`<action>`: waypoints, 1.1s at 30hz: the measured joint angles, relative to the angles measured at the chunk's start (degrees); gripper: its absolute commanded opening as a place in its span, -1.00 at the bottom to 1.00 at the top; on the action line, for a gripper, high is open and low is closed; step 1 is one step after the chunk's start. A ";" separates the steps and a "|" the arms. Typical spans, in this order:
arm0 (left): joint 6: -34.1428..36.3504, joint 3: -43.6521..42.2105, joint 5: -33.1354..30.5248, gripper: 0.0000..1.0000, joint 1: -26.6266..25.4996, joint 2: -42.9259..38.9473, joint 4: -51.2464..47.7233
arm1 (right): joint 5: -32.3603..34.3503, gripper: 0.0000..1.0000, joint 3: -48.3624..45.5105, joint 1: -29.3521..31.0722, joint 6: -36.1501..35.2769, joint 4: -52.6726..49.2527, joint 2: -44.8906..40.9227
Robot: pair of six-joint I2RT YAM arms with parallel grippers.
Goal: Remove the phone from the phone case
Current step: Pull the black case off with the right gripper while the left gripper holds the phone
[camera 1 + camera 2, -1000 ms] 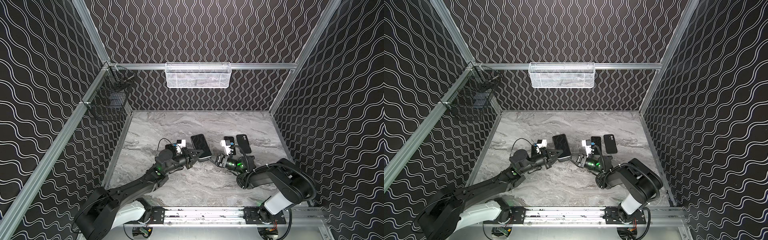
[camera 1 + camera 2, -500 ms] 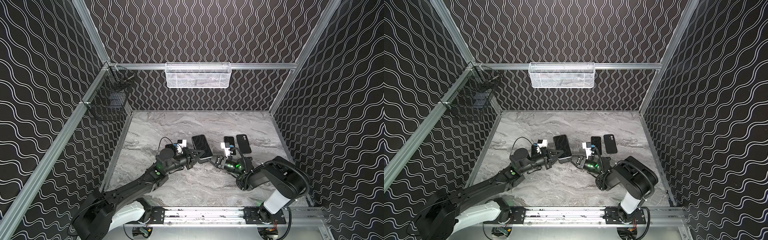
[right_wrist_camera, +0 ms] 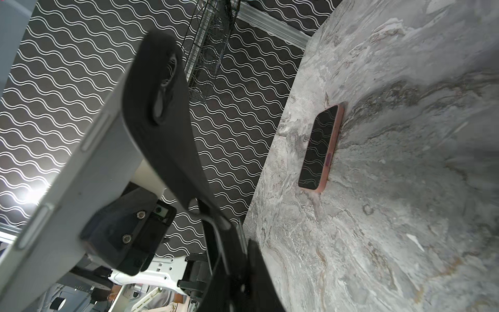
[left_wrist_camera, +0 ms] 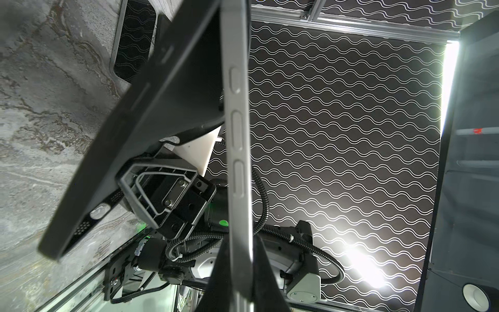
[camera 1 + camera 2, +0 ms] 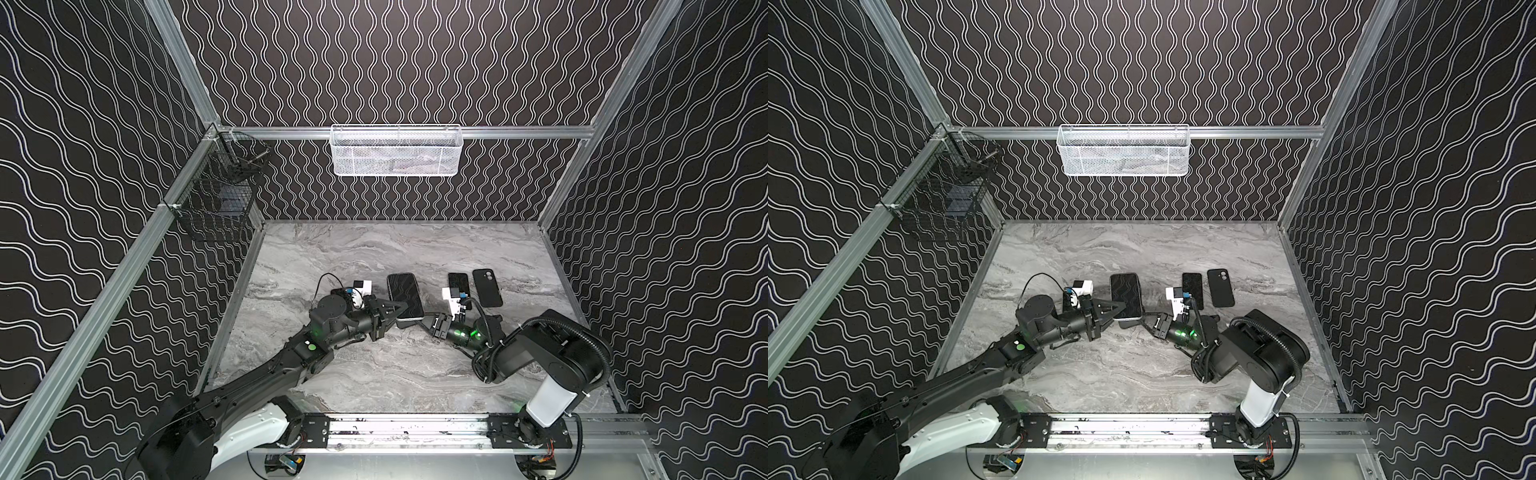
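Silver phone [image 4: 237, 135] clamped by left fingers [image 4: 267, 286], black case [image 4: 140, 129] by right fingers [image 3: 263, 283]; top views hide their gap.

three phones [image 5: 405, 293] [image 5: 458, 284], two black cases [image 4: 151, 121] [image 5: 487, 287], two robot arms [image 5: 291, 370] [image 5: 552, 361], one white mesh basket [image 5: 397, 151]

Silver-edged phone [image 4: 237, 135], black case [image 4: 151, 121], grey-marbled tabletop [image 5: 374, 249], wavy-lined walls [image 5: 374, 62].

Your left arm [image 5: 291, 365] and right arm [image 5: 552, 357] were black, each with a white shell nearest the base rail [image 5: 407, 428]. Green lights [image 5: 459, 332] glowed on joints farther from that rail. A corrugated hose [image 5: 603, 355] looped round the right arm. The left gripper [image 5: 402, 309] had black triangular open-frame fingers. White camera blocks [image 5: 362, 286] sat farthest from the rail. Two silver screws [image 4: 183, 183] dotted the right arm's wrist block [image 4: 194, 194].
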 measured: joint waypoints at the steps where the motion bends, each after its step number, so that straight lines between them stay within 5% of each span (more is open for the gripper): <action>1: 0.00 0.02 -0.02 -1.00 0.00 0.15 0.00 | 0.22 -0.76 -0.04 0.00 0.00 0.00 0.04; 17: -0.04 -0.85 -2.51 -1.00 -0.09 -0.90 -0.70 | 2.08 -0.75 -1.75 -0.02 -0.28 0.09 0.79; 23: 1.60 -3.10 -12.41 -1.00 -2.47 -9.05 6.38 | 2.71 -0.76 -1.53 -0.28 0.00 -1.29 2.51; 33: 4.31 -3.28 -15.67 -1.00 -3.56 -10.62 6.56 | 2.97 -0.74 -0.33 -0.28 0.22 -0.66 3.06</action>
